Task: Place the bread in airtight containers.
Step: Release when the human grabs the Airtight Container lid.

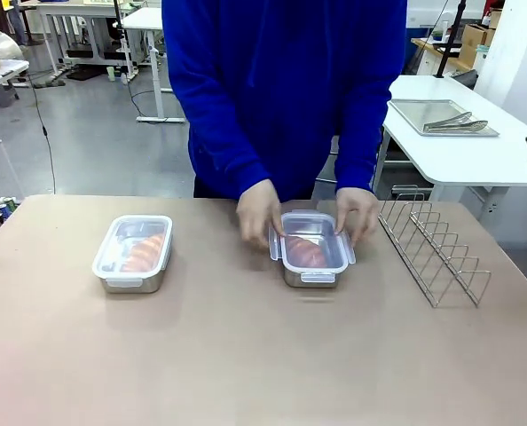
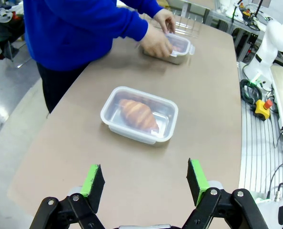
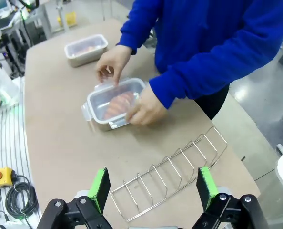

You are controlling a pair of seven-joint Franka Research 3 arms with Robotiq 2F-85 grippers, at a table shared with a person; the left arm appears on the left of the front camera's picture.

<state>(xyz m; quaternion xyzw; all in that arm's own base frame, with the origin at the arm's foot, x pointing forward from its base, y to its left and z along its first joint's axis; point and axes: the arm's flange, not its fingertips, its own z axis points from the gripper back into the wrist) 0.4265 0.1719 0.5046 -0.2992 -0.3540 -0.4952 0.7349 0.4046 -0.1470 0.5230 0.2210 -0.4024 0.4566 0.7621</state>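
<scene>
Front view: we see a person's hands (image 1: 260, 211) pressing a lid onto the container (image 1: 313, 250) at frame centre, a croissant (image 1: 304, 252) inside; a second lidded container (image 1: 133, 252) with its croissant (image 1: 143, 253) sits centre-left, and the wire rack (image 1: 434, 248) right. Our left gripper (image 2: 145, 182) and right gripper (image 3: 152, 187) hang at the bottom of their wrist views, jaws apart and empty

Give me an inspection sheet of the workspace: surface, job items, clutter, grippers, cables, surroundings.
Surface: tan table, bare in front of the containers.
Job's things: left container lidded, croissant inside, nobody touching it. Middle container holds a croissant; the person's hands press on its lid, side flaps sticking out.
Clutter: wire rack on the table's right side, nothing in it.
Grippers: left gripper open, holding nothing, above the table; right gripper open, holding nothing, above the rack.
Cables: coiled cable and yellow stop button off the table edge.
Surroundings: white table with tray and tongs behind.
</scene>
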